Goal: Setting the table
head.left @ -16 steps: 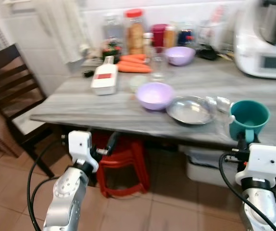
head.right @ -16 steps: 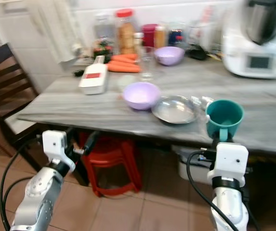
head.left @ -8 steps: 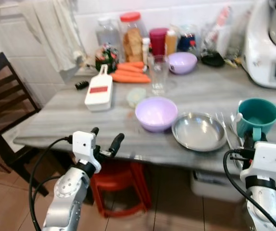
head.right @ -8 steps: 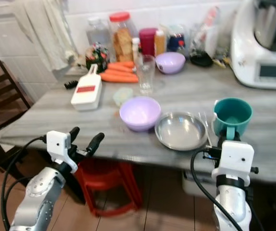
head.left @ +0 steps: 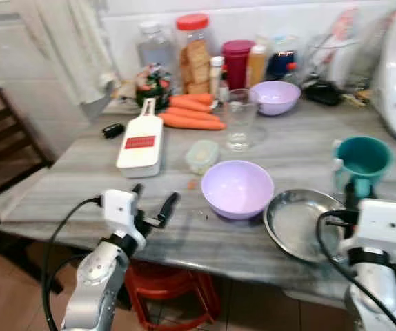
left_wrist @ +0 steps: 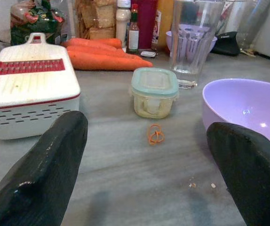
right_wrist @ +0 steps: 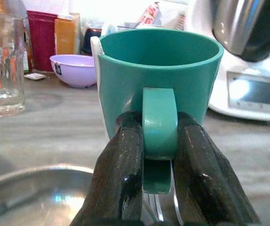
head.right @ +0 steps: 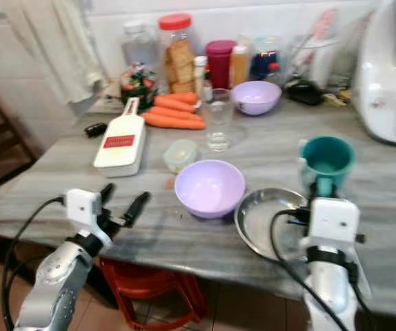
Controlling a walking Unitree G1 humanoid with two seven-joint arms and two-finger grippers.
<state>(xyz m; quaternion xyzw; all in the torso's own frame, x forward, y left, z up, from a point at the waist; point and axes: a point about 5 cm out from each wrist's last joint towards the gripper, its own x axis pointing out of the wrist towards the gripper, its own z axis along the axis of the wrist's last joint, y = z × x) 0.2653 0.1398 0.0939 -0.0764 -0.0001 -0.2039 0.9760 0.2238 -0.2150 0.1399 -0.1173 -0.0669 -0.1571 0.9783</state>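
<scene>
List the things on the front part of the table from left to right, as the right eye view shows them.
White slicer → small lidded container → lilac bowl → steel plate → teal mug, held by its handle in the right gripper.

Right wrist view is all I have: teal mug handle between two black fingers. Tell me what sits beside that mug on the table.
Observer: A round metal plate lies just to the robot's left of the teal mug, near the table's front edge.
Operator: Go on, report what's past the plate.
Observer: A lilac bowl stands next to the plate, further left.
Operator: Now give me the other arm.
Observer: The left hand is open over the table's front edge, holding nothing; it points toward a small lidded container.
Operator: Confirm my grip from outside.
Observer: The right hand is shut on the mug's handle, mug upright.
</scene>
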